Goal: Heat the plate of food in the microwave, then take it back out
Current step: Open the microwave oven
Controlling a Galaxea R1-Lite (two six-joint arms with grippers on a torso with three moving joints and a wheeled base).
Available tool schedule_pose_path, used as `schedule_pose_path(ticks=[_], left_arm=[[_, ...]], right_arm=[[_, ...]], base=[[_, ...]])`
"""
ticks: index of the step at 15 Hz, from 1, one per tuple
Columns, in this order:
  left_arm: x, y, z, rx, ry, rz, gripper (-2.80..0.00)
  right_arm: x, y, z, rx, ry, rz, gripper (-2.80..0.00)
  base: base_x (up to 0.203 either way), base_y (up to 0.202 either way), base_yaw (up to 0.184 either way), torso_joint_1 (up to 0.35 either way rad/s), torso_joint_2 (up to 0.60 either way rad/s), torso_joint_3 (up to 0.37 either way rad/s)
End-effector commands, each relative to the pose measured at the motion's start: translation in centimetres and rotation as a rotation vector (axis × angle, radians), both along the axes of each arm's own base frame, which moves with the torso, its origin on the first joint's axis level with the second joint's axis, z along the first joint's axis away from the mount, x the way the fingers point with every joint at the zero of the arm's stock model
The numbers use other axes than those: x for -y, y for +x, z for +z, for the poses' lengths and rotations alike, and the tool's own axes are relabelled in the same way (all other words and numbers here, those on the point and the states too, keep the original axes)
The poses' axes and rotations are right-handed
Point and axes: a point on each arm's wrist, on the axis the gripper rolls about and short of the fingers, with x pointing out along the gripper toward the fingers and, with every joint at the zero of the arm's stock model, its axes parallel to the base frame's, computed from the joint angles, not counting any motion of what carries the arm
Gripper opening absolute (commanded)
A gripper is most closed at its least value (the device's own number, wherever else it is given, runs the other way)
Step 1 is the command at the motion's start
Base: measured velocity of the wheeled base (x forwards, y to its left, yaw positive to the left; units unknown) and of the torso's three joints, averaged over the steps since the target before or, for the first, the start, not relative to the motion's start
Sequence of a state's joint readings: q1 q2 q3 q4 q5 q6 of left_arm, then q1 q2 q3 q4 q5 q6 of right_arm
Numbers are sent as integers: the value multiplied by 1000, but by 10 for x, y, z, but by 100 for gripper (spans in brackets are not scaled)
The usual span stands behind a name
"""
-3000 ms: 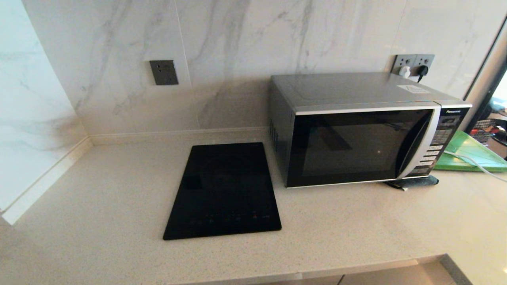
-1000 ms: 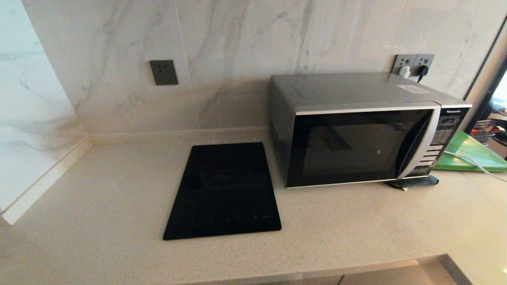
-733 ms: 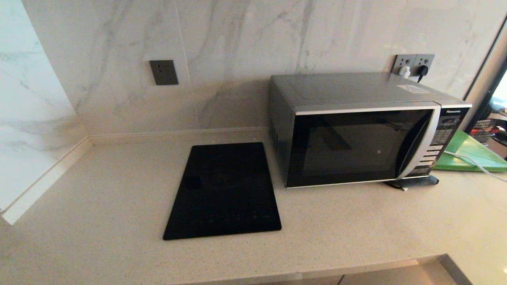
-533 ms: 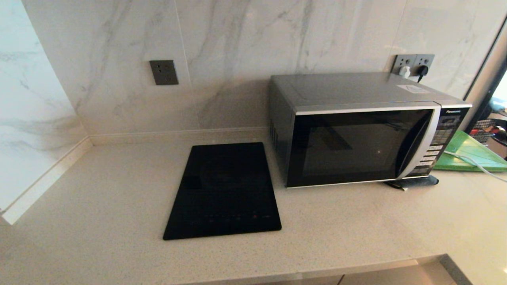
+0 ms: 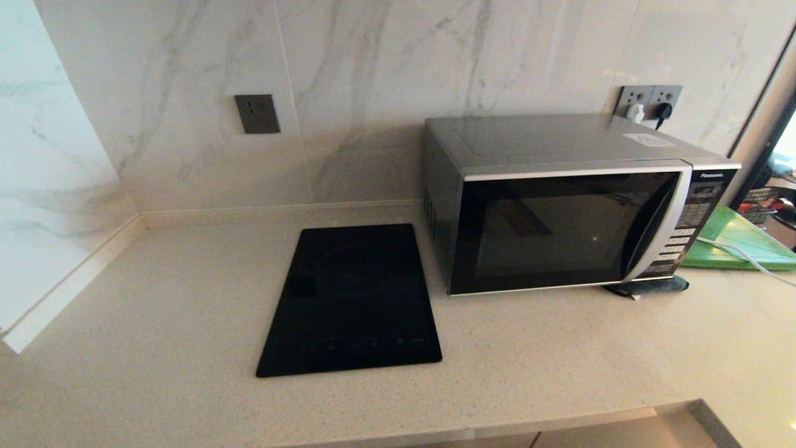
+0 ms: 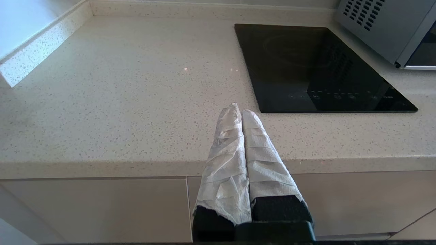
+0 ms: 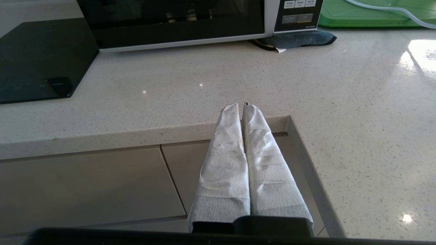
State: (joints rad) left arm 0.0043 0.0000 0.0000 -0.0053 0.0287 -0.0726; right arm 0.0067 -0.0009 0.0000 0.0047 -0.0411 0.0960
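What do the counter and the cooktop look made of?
Counter: likely polished quartz or stone composite; pale beige, finely speckled, with bright glints. Cooktop: apparently smooth black glass; flat, glossy, mirroring the microwave beside it.

Your head view looks forward and down from above onto the table point(image 5: 155, 298), taking in the black cooktop point(image 5: 351, 302), the microwave point(image 5: 559, 205) to the cooktop's right and the marble wall behind it. Your left wrist view sits low at the table's front edge, facing along the left gripper point(image 6: 241, 110) toward the cooktop point(image 6: 316, 68). Your right wrist view is equally low and near, facing past the right gripper point(image 7: 241, 107) toward the microwave point(image 7: 177, 20). All three views share the cooktop and the microwave beside it.
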Motion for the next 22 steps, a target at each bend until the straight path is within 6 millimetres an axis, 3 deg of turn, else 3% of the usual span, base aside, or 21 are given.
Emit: schedule_pose_path(ticks=[1,22], left_arm=[[0,0,0,1,-1,1,-280],[0,0,0,-1,-1,1,-280]], right_arm=[[0,0,0,-2,1,0,-280],[-1,0,0,-3,-24,24,-280]], base=[[0,0,0,0,0,0],[0,0,0,0,0,0]])
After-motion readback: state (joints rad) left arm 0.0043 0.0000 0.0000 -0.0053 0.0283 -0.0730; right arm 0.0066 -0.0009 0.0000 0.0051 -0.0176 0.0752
